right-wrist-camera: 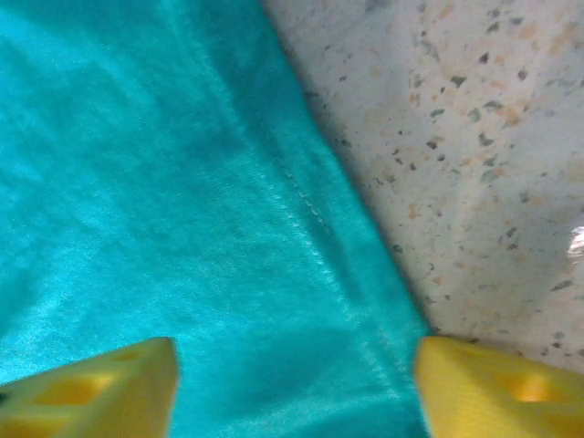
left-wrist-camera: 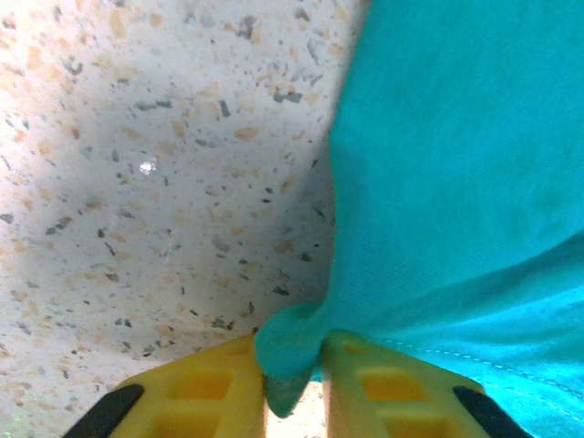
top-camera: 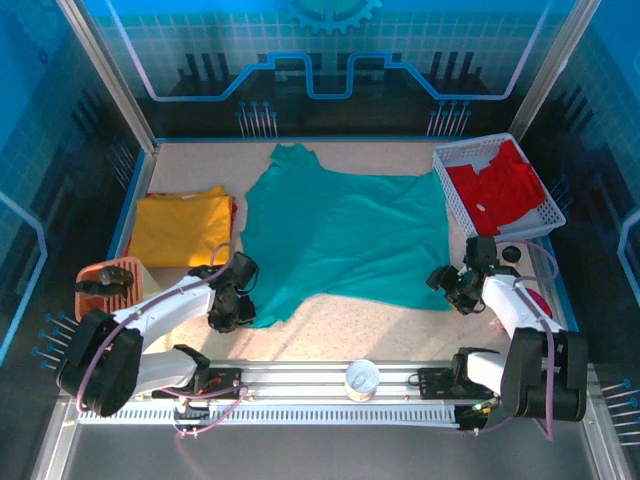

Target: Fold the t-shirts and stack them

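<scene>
The teal t-shirt point(top-camera: 345, 235) lies spread across the middle of the surface point(top-camera: 380, 325), its long near edge toward the arms. At its near-left corner the left fingers point(left-wrist-camera: 205, 388) are clenched on a small tuck of cloth. At its near-right corner the right fingers point(right-wrist-camera: 109, 383) stand released and wide, straddling the stitched hem without gripping it. To fold well, I judge the right side should close on that hem first, then both corners rise level and travel toward the shirt's far edge so the cloth doubles without skewing. The yellow t-shirt point(top-camera: 182, 228) sits folded just left of the teal one, and the red t-shirt point(top-camera: 497, 188) lies in the white basket point(top-camera: 450, 195) at its far-right. How deep the left pinch reaches is cut off, and whether the right fingertips touch cloth I cannot tell — nor whether the piece jutting at the far-left is sleeve or collar.
</scene>
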